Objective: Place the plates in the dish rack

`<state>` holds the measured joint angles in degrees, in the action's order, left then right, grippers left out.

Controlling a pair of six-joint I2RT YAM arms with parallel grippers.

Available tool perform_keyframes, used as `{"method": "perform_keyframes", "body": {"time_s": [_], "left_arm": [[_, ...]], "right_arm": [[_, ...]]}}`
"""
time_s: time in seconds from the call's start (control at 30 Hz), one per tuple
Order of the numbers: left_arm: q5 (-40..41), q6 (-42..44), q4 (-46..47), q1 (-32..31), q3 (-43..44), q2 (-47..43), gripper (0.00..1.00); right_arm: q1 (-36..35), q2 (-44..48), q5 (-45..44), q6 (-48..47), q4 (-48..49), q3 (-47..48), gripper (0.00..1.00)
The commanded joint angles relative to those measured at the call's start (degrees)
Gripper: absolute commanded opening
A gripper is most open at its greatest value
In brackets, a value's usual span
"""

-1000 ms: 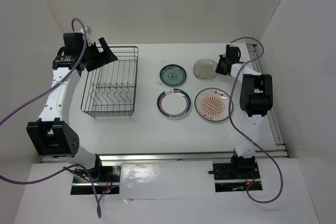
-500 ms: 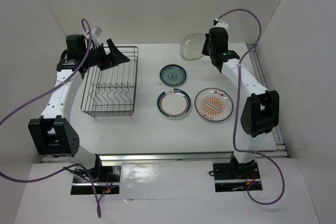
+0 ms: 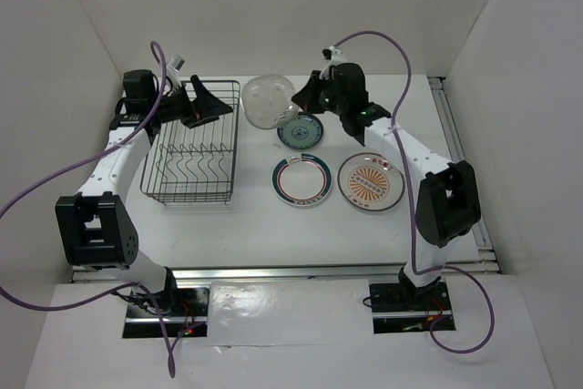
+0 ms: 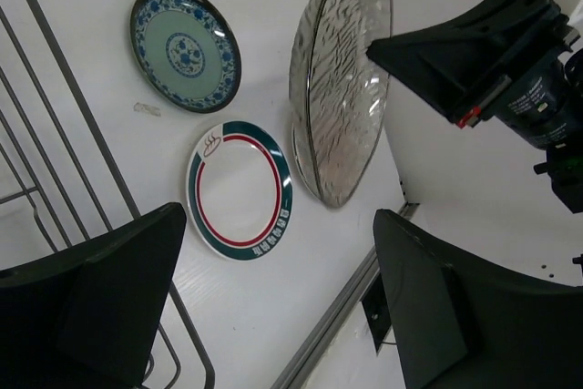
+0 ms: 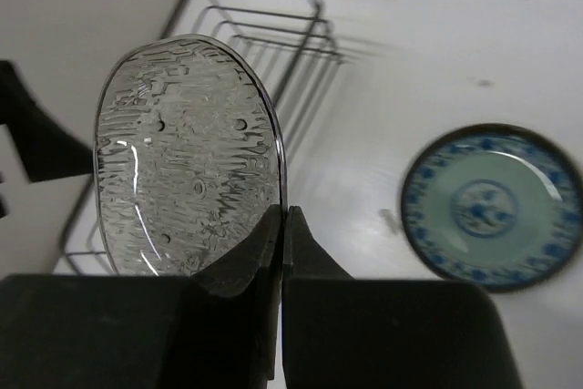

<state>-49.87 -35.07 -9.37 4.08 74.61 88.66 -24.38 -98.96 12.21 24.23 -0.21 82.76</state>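
My right gripper (image 3: 299, 97) is shut on the rim of the pale grey plate (image 3: 269, 100) and holds it on edge in the air, just right of the dish rack (image 3: 191, 154). The right wrist view shows the pads (image 5: 270, 236) pinching the plate (image 5: 187, 157), with the rack (image 5: 273, 34) beyond. My left gripper (image 3: 205, 102) is open and empty over the rack's back edge, facing the plate (image 4: 342, 70). The teal plate (image 3: 300, 131), the green-red ringed plate (image 3: 300, 179) and the orange sunburst plate (image 3: 370, 180) lie flat on the table.
White walls enclose the table on three sides. A metal rail (image 3: 465, 179) runs along the table's right edge. Purple cables loop above both arms. The rack's tines (image 3: 187, 157) stand upright with nothing between them.
My right gripper lifted the pale grey plate from the back right of the table and carried it left to beside the rack. My left gripper shifted a little right.
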Motion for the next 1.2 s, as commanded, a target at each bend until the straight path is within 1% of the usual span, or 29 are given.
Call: {"method": "perform_keyframes", "body": {"time_s": [0.0, 0.03, 0.07, 0.23, 0.3, 0.33, 0.43, 0.47, 0.6, 0.63, 0.7, 0.73, 0.77, 0.83, 0.87, 0.9, 0.97, 1.0, 1.07, 1.1, 1.17], "left_arm": [[-1.12, -0.97, 4.54, 0.05, 0.36, -1.39, 0.97], [-0.59, -0.97, 4.53, 0.05, 0.36, -1.39, 0.97], [-0.58, -0.36, 4.53, 0.05, -0.16, -1.39, 0.91], [1.17, 0.7, 3.13, 0.05, 0.36, -1.39, 0.87], [1.97, 0.7, 3.13, 0.05, 0.36, -1.39, 0.81], [2.58, 0.7, 3.13, 0.05, 0.36, -1.39, 0.67], [3.19, 1.23, 2.6, 0.05, 0.36, -1.39, 0.4], [3.2, 1.23, 2.6, 0.05, 0.88, -1.39, 0.22], [3.72, 1.23, 1.46, 0.05, 1.41, -0.78, 0.02], [3.72, 1.23, 1.46, 0.05, 1.42, -0.77, 0.0], [3.72, 1.23, 1.46, 0.05, 1.42, -0.77, 0.0], [3.72, 1.23, 0.76, 0.05, 2.03, -0.77, 0.0], [5.2, 2.45, 0.23, 0.05, 2.03, -1.29, 0.0], [8.36, 4.21, -3.98, 0.05, 3.79, -2.44, 0.0], [10.64, 6.57, -5.99, 0.05, 5.53, -4.01, 0.0], [16.84, 7.72, -8.28, 0.05, 6.59, -4.89, 0.0], [24.86, 11.66, -14.67, -0.99, 9.66, -6.56, 0.0], [34.65, 12.56, -16.46, -1.78, 10.46, -8.05, 0.0], [42.71, 13.88, -18.84, -3.54, 11.0, -9.47, 0.0], [49.88, 14.67, -20.76, -4.16, 11.52, -9.47, 0.0], [56.34, 15.37, -22.36, -6.43, 12.23, -10.26, 0.0]], "right_arm": [[-2.42, -1.75, 8.88, 5.21, 11.01, -0.14, 0.0], [-2.43, -2.29, 9.41, 5.82, 11.02, -0.14, 0.0], [-3.82, -3.08, 9.41, 6.35, 11.54, 0.73, 0.0], [-6.73, -4.23, 8.8, 6.88, 12.6, 2.57, 0.0], [-7.34, -4.75, 9.33, 7.49, 13.13, 2.58, 0.0], [-7.35, -4.75, 9.33, 7.5, 13.65, 2.58, 0.0], [-7.96, -4.75, 9.33, 7.5, 13.65, 2.58, 0.0], [-7.96, -4.75, 9.33, 7.5, 13.65, 2.06, 0.0], [-8.49, -4.23, 9.33, 7.5, 13.65, 2.05, 0.0], [-8.49, -4.23, 9.33, 7.5, 13.65, 2.05, 0.0], [-9.01, -4.23, 9.33, 7.5, 13.65, 2.05, 0.0], [-9.02, -3.7, 9.33, 7.5, 13.65, 2.05, 0.12], [-9.02, -3.7, 9.33, 7.5, 13.65, 2.05, 0.29], [-9.02, -2.65, 8.8, 6.88, 12.43, 1.53, 0.81], [-9.02, -2.64, 8.8, 5.67, 11.55, 1.53, 1.0], [-9.02, -2.64, 7.67, 5.13, 10.41, 2.13, 1.0], [-9.02, -1.25, 5.2, 3.47, 6.9, 2.14, 1.0], [-9.02, -0.72, 4.41, 2.85, 6.02, 2.14, 1.0], [-9.02, 0.16, 1.95, 1.62, 3.22, 2.14, 1.0], [-9.02, 1.04, 1.16, 0.39, 2.06, 2.14, 1.0], [-9.02, 2.71, -0.94, -0.84, -0.57, 1.61, 1.0]]}}
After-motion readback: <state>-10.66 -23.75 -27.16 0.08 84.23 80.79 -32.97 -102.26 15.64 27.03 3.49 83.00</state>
